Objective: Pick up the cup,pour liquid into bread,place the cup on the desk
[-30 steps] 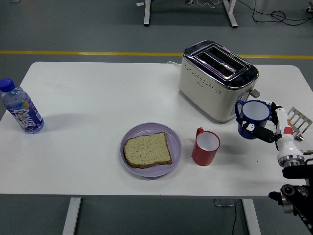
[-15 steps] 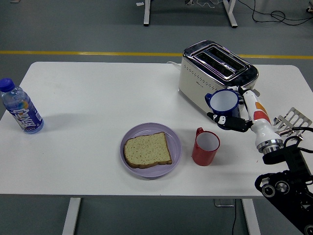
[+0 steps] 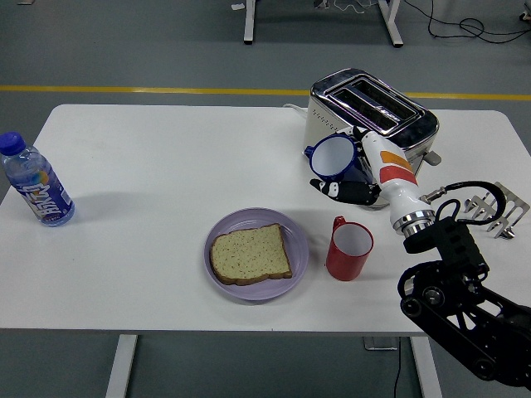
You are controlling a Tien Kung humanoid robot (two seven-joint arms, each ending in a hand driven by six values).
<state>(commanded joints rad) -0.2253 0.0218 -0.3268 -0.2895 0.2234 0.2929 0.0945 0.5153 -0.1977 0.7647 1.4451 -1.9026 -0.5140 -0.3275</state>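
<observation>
Fingers of the right hand are wrapped around a blue cup with a white inside, holding it clear of the bench. The cup is tipped, its mouth turned toward the camera and to the left, and it hangs in front of the toaster's near left corner, above and to the right of the plate. Whether anything is in the cup cannot be told. The hand's white and orange wrist runs down and right into the black arm, which comes in from the lower right corner.

Just below the hand, a red mug stands upright on the bench, its handle at the upper left. Beside it to the left, a lilac plate carries one slice of bread lying flat, and the bread looks dry. Behind the hand stands a cream and chrome toaster with two slots on top. Near the bench's right edge lies a metal rack-like piece, partly hidden by cables. Far off at the left edge, a plastic water bottle with a blue cap stands upright, well apart from everything else.
</observation>
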